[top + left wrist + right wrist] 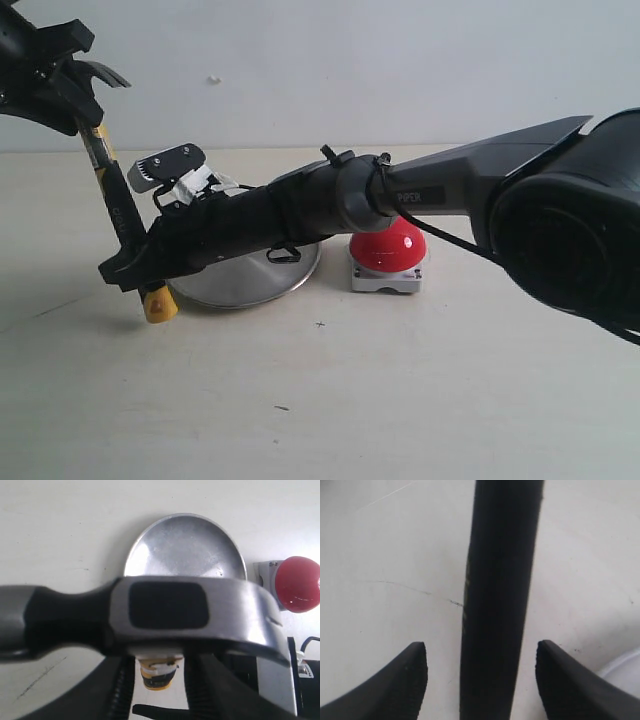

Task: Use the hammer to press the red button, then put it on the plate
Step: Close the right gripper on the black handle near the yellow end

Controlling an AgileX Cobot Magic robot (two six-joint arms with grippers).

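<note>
The hammer hangs nearly upright at the left, its dark head up and its yellow butt just above the table. My left gripper is shut on it just under the head. That head lies across the middle of the left wrist view. My right gripper reaches across from the right and stands open around the black handle, with a gap on each side of it. The silver plate lies behind my right arm. The red button stands to the right of the plate, partly hidden by that arm.
My right arm stretches across the middle of the table, above the plate and the button. A pale wall closes the back. The left wrist view shows the plate and the button beyond the hammer's head.
</note>
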